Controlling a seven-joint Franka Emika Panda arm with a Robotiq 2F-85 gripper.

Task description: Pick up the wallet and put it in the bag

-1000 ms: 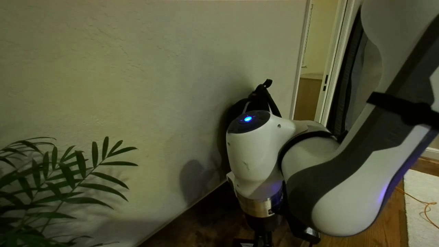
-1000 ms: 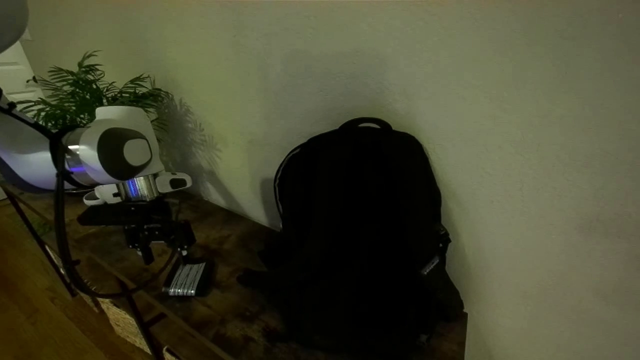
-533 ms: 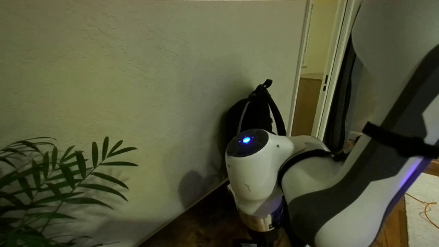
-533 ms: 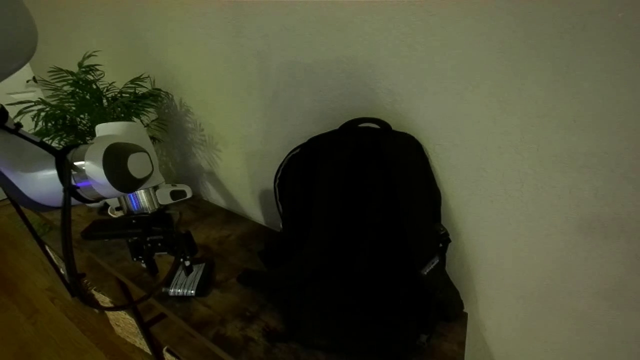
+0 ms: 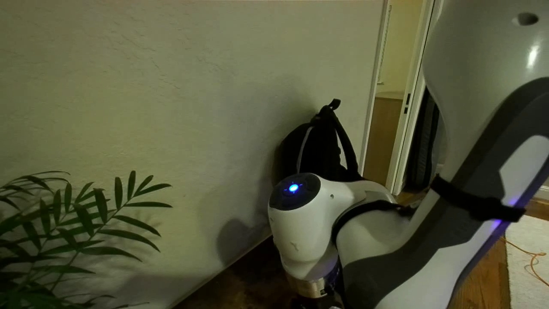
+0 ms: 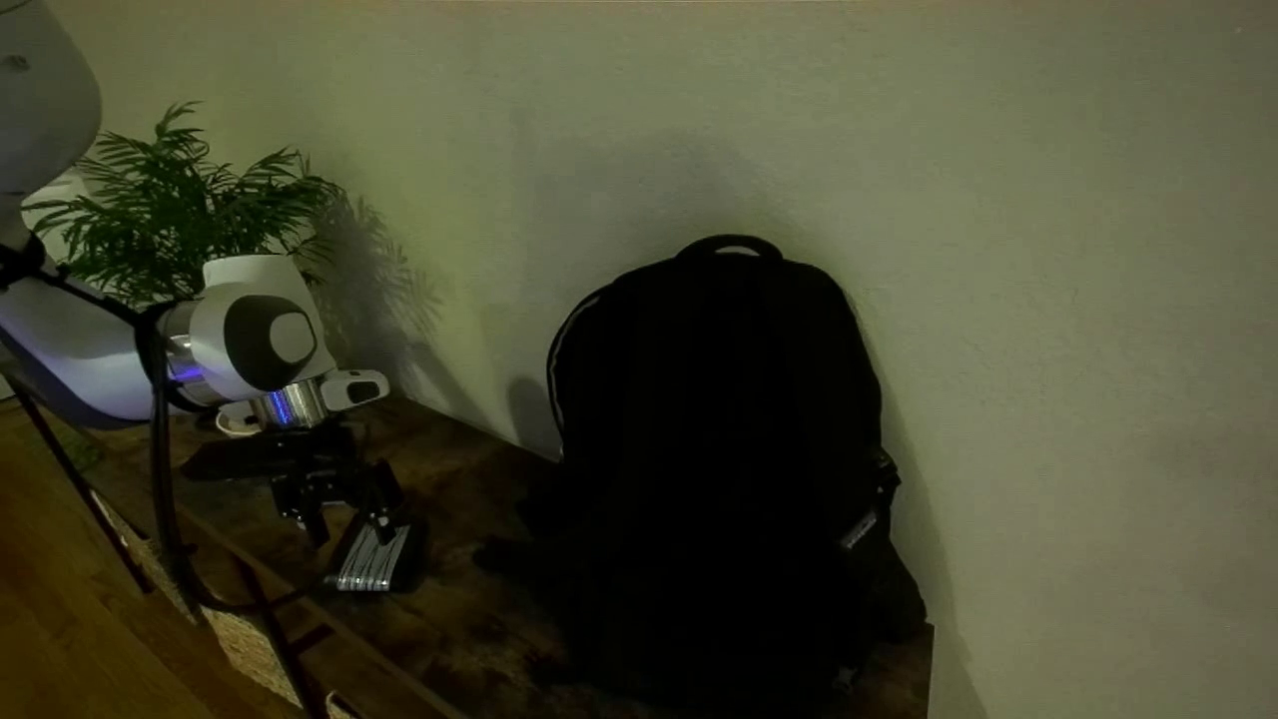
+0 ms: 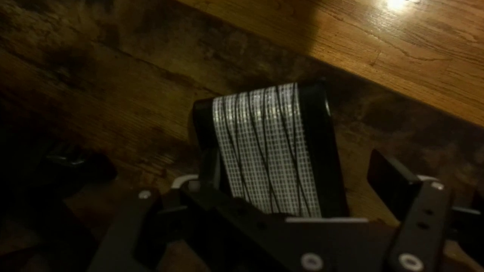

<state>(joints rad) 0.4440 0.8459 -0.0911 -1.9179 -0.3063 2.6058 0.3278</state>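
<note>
Arm sits lower than a second ago, and a little nearer the backpack; wallet and backpack have not shifted. Reads as the last approach to the pick: nothing lifted, nothing bagged. Gripper is spread wide, holding nothing. Wrist view: wallet lies flat on the tabletop, mostly between the two fingers; a gap shows along one long side, while on the other a finger overlaps the dark border, and whether it touches I cannot tell. My guess: a small sideways correction before going down, or that finger lands on top. Edges: the wallet's upper end in that view lies near the tabletop's rim, wooden floor beyond, so a push that way risks a drop. Cable loops down by the floor-side rim; could snag, I judge. Room: a strip of tabletop runs between the wallet and a dark strap-like piece at the backpack's foot. Backpack stands upright by the wall; too dark to find its mouth. Getting the wallet in likely needs a good lift first, over that rounded top or wherever the mouth proves to be.
</note>
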